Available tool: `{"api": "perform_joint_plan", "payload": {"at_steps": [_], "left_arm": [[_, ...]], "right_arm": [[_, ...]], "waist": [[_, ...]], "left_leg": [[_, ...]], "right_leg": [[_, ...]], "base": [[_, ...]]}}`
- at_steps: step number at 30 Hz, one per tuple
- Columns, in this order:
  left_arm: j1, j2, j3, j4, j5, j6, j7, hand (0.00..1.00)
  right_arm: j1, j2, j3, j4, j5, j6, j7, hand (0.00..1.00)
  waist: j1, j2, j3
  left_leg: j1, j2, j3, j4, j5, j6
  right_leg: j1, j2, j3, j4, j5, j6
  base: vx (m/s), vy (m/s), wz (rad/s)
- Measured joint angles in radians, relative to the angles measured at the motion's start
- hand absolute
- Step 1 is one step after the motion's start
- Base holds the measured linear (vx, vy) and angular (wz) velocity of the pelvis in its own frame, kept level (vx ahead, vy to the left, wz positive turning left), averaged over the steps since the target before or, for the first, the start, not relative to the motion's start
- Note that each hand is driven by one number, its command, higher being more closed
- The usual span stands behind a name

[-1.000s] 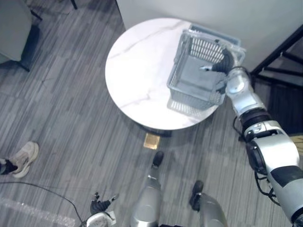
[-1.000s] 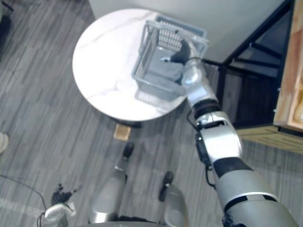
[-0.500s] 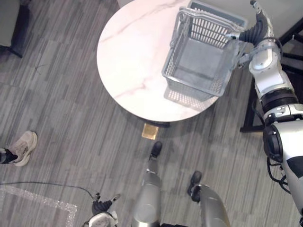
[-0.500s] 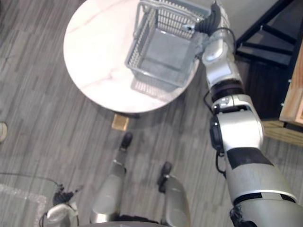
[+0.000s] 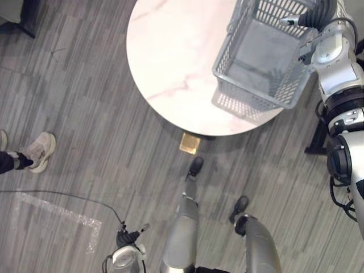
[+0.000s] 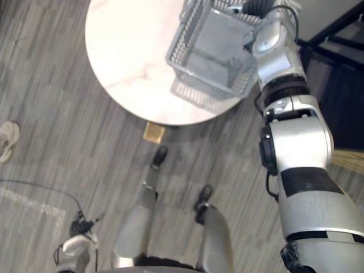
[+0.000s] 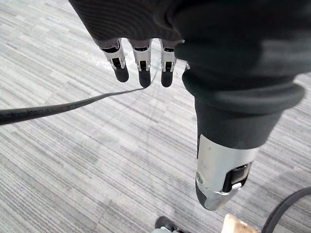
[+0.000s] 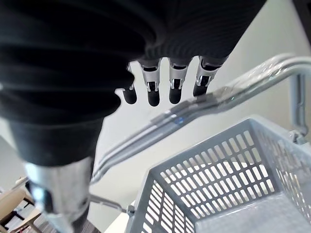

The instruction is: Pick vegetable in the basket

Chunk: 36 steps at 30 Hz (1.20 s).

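The grey basket (image 5: 254,86) is on the round white bench (image 5: 170,51), at its 3 o'clock side. The right hand (image 8: 176,80) is at the basket's 2 o'clock corner, its fingers straight and close over the metal handle (image 8: 228,92), gripping nothing. The left hand (image 7: 141,60) hangs over the floor (image 7: 73,160) at 7 o'clock, its fingers relaxed and holding nothing.

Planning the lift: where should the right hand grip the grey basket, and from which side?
Probably the paired metal handles, raised together above the basket's rim. Bring the right hand down from above and curl its fingers round both bars: they lie side by side as one thin rail.
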Motion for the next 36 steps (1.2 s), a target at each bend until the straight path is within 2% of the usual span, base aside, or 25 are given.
{"api": "perform_joint_plan", "payload": {"at_steps": [12, 14, 15, 22, 26, 31, 36], "left_arm": [[-0.015, 0.000, -0.055, 0.000, 0.000, -0.011, 0.027, 0.00], [-0.023, 0.000, -0.071, 0.000, 0.000, -0.017, 0.027, 0.00], [-0.025, 0.000, -0.074, 0.000, 0.000, -0.018, 0.027, 0.00], [-0.028, 0.000, -0.075, 0.000, 0.000, -0.018, 0.028, 0.00], [-0.029, 0.000, -0.075, 0.001, 0.000, -0.018, 0.028, 0.00], [-0.031, 0.000, -0.075, 0.001, 0.000, -0.018, 0.028, 0.00], [-0.056, -0.002, -0.074, 0.010, 0.001, -0.016, 0.028, 0.00]], "right_arm": [[-0.012, -0.084, 0.075, -0.001, -0.039, -0.001, 0.004, 0.00], [-0.014, -0.103, 0.082, -0.001, -0.047, -0.001, 0.006, 0.00], [-0.017, -0.110, 0.083, -0.001, -0.061, -0.002, 0.004, 1.00], [-0.018, -0.153, 0.165, -0.001, -0.134, -0.002, 0.010, 1.00], [-0.019, -0.162, 0.231, -0.006, -0.156, -0.010, 0.043, 1.00], [-0.019, -0.160, 0.246, -0.010, -0.194, -0.018, 0.049, 1.00], [-0.001, -0.144, 0.257, -0.012, -0.194, -0.016, 0.049, 1.00]], "waist": [[-0.002, 0.014, 0.004], [-0.004, 0.027, 0.003], [-0.004, 0.030, 0.004], [0.000, 0.045, 0.000], [0.002, 0.056, -0.002], [0.002, 0.056, -0.002], [0.019, 0.057, -0.002]], "left_leg": [[-0.029, -0.021, -0.034, 0.000, 0.000, 0.000], [-0.038, -0.023, -0.045, 0.000, 0.001, 0.001], [-0.040, -0.023, -0.047, 0.000, 0.002, 0.000], [-0.040, -0.024, -0.047, 0.000, 0.002, 0.000], [-0.040, -0.023, -0.045, 0.000, 0.002, 0.000], [-0.038, -0.023, -0.045, 0.000, 0.002, 0.000], [-0.018, -0.023, -0.042, 0.000, 0.002, 0.000]], "right_leg": [[-0.014, -0.012, -0.027, 0.003, -0.013, 0.007], [-0.014, -0.013, -0.042, 0.002, -0.015, 0.008], [-0.014, -0.013, -0.045, 0.002, -0.015, 0.008], [-0.015, -0.018, -0.045, 0.004, -0.017, 0.008], [-0.018, -0.018, -0.043, 0.005, -0.017, 0.008], [-0.017, -0.018, -0.043, 0.008, -0.021, 0.008], [-0.001, -0.016, -0.037, 0.010, -0.022, 0.007]], "base": [[0.03, -0.020, 0.08], [0.03, -0.036, 0.16], [0.03, -0.025, 0.10], [0.00, -0.003, 0.01], [0.01, -0.018, -0.03], [0.00, 0.000, 0.00], [0.01, -0.019, -0.02]]}}
